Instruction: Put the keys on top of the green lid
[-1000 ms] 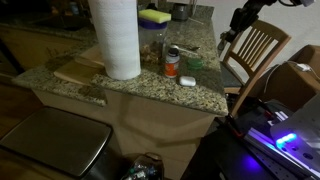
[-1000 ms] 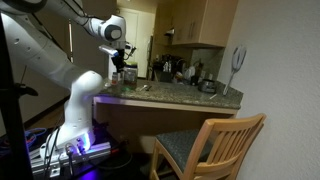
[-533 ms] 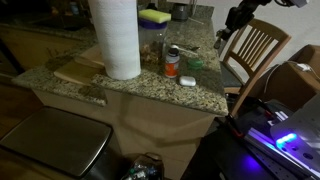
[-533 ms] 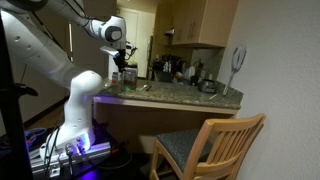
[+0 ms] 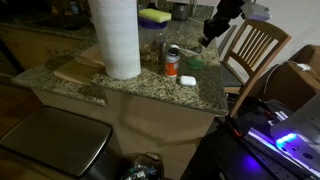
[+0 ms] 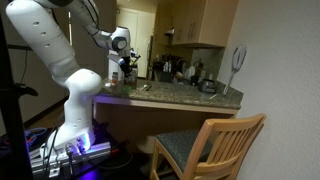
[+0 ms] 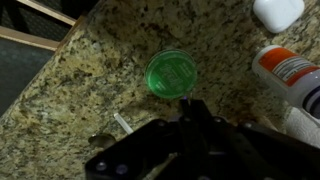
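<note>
The green lid (image 7: 170, 73) is small, round and flat, and lies on the granite counter; in an exterior view (image 5: 193, 62) it sits right of the orange-labelled bottle (image 5: 172, 63). My gripper (image 7: 190, 105) hangs above the counter just short of the lid, its dark fingers closed on something small. Thin pale utensils show at the gripper's side and lie on the counter. In both exterior views the gripper (image 5: 208, 38) (image 6: 123, 62) is over the counter's end, a little above the lid.
The bottle (image 7: 290, 70) lies close to the lid. A small white case (image 5: 187, 81) sits in front of it. A tall paper towel roll (image 5: 118, 38), a yellow-and-green sponge (image 5: 154, 17) and a wooden board (image 5: 78, 70) are on the counter. A wooden chair (image 5: 255, 50) stands beside it.
My gripper has moved from beside the chair in over the counter's end and lower, toward the green lid. Nothing on the counter has moved.
</note>
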{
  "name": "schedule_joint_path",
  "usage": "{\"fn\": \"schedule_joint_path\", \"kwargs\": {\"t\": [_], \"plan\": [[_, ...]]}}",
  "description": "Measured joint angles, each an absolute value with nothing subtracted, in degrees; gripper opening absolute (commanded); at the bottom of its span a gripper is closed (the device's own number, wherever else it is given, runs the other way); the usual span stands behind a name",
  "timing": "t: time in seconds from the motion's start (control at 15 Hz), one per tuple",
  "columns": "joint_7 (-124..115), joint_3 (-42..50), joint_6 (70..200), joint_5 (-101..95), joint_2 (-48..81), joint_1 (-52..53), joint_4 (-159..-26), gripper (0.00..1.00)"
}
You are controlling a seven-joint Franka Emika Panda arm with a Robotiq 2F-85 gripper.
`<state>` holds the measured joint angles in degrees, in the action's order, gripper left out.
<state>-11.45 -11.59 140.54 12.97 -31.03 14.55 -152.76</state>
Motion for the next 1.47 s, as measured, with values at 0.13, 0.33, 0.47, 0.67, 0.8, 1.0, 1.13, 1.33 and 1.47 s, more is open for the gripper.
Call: {"fn": "schedule_joint_path", "kwargs": {"t": [0.13,0.33,0.47,0.67,0.8,1.0,1.13,1.33,1.47], "plan": [[-12.1,-12.0,140.5,12.9,-28.3,14.5,-151.6,0.02],[-12.1,-12.0,140.5,12.9,-27.5,14.5,-151.2,0.02],[-12.2,-12.0,140.2,12.9,-27.5,14.5,-151.6,0.02],[-12.5,-12.3,140.1,12.8,-27.0,14.5,-152.5,0.02],[-12.7,-12.7,140.2,12.8,-26.2,14.5,-153.1,0.02],[-13.1,-13.2,140.6,12.8,-26.0,14.5,-153.0,0.02],[-13.7,-13.5,141.0,12.8,-25.9,14.5,-153.0,0.02],[-15.2,-14.2,141.4,12.7,-25.6,14.5,-153.2,0.02],[-16.2,-14.7,142.2,12.4,-25.0,14.5,-153.8,0.02]]}}
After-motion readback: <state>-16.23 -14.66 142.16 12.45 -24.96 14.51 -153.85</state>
